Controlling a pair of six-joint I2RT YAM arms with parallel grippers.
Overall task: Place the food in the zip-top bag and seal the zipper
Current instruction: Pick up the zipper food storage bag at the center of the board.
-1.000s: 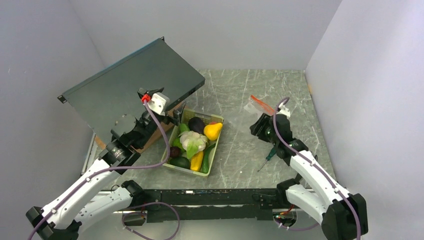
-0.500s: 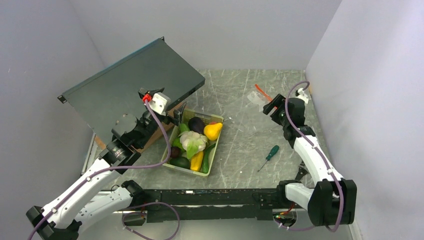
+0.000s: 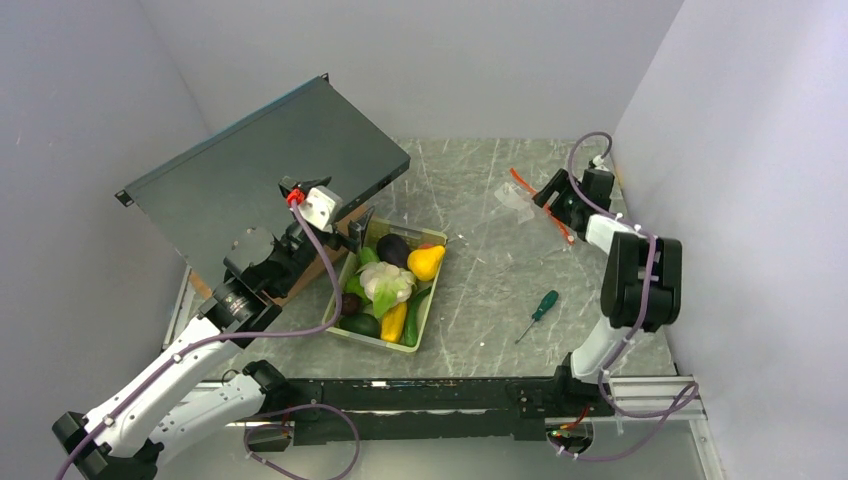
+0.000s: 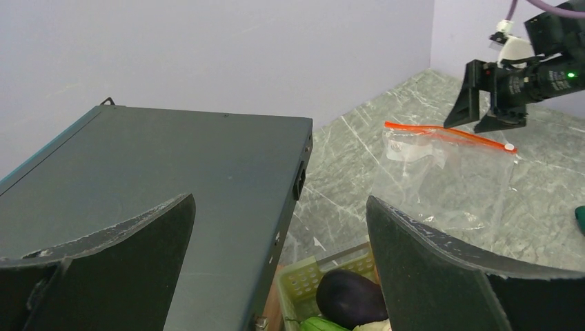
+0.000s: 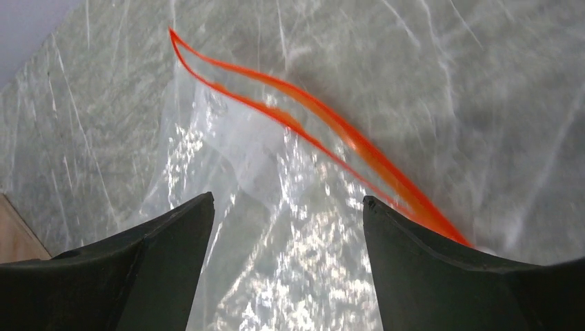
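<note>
With the food [image 3: 390,280] in the tray [image 3: 432,295], the right gripper [image 5: 288,203], jaws wide and empty, hangs over the zip-top bag [image 5: 276,289] lying on the table [image 3: 470,180], where a close could pinch both thin layers and shut the partly open zipper [image 5: 310,117].
</note>
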